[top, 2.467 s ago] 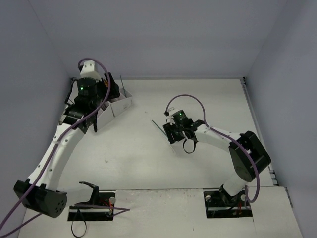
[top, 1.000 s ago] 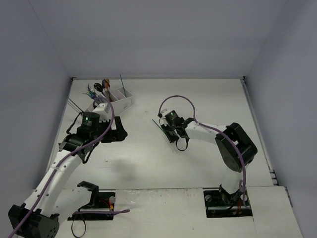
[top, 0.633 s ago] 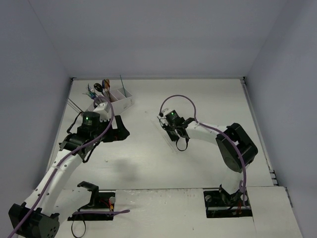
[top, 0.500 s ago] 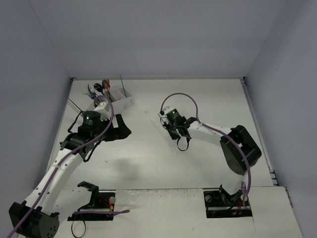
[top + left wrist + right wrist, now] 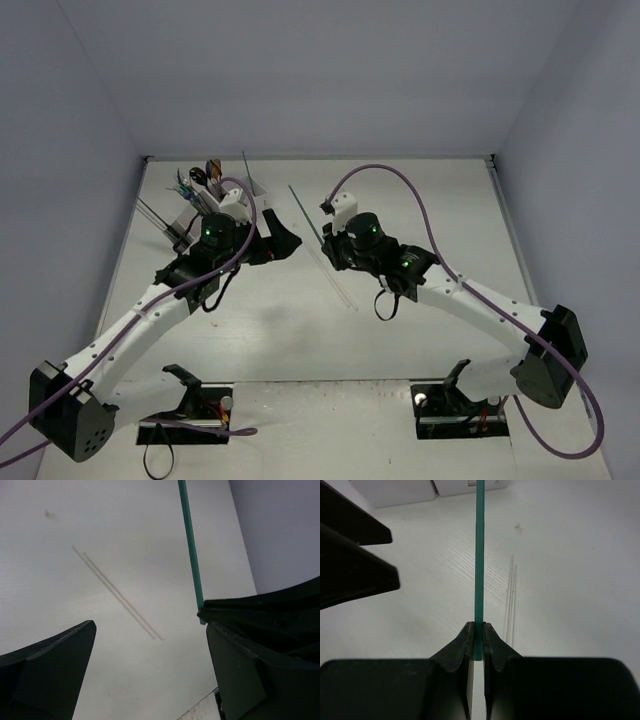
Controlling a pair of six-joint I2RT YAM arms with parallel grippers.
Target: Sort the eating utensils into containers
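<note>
My right gripper is shut on the lower end of a thin teal stick, one of the eating utensils. In the top view the teal stick slants up and to the left from the right gripper, off the table. Just left of it hovers my left gripper, open and holding nothing. In the left wrist view the teal stick runs down along the right side of the wide-open left gripper. The containers, a white caddy, sit at the far left, mostly hidden behind the left arm, with several utensils standing in them.
Two thin pale lines lie side by side on the white table below the grippers. The left gripper's dark fingers fill the left of the right wrist view. The caddy's white wall shows at its top. Walls enclose the table.
The right gripper closed on the teal stick and raised it off the table, swinging it left. The left arm left the caddy and moved right, close to the right gripper.
</note>
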